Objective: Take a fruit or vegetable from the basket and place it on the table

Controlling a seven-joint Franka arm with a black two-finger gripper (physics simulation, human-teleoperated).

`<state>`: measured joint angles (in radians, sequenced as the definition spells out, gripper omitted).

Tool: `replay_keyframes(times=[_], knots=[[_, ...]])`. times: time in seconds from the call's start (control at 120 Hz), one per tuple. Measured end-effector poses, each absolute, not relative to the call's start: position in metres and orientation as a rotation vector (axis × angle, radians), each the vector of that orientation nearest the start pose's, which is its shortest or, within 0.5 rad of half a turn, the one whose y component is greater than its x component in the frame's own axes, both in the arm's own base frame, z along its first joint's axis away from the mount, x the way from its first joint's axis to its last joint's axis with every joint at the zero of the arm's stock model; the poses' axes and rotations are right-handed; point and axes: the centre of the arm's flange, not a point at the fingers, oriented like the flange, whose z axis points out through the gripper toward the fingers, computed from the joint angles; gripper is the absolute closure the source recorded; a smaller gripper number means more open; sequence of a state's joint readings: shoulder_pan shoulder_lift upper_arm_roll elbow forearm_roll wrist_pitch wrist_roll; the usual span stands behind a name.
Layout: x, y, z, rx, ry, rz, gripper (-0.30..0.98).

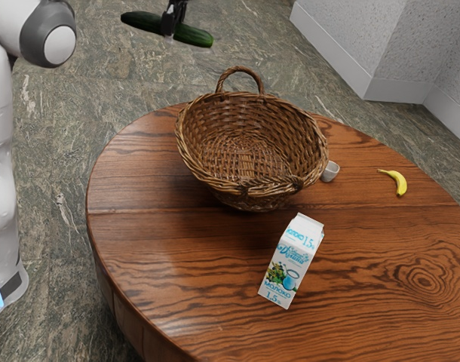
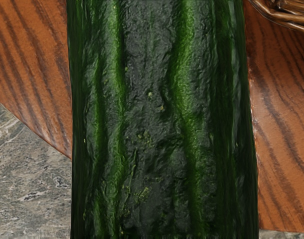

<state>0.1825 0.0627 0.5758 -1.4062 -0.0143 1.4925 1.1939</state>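
The fingers (image 1: 169, 26) grasped the cucumber (image 1: 194, 35) in the air, its ends jutting out either side of them. Likely stiff, weighty and slick, it seemed best held there, mid-length.

A round worktop (image 1: 170, 256) of striped reddish-brown wood stands on a floor (image 1: 56, 143) of veined grey-green stone. Beyond it, speckled pale grey walls (image 1: 358, 38) meet at corners above a plain light baseboard (image 1: 396, 90).
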Motion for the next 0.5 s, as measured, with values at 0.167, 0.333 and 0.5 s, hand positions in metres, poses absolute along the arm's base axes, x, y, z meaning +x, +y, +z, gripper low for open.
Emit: replay_keyframes(times=[0.167, 0.333, 0.5], knots=[[0.407, 0.42, 0.647, -3.041, 0.501, -0.035, 0.5], [0.431, 0.418, 0.63, -3.057, 0.489, -0.091, 0.5], [0.442, 0.414, 0.624, -3.063, 0.479, -0.13, 0.5]])
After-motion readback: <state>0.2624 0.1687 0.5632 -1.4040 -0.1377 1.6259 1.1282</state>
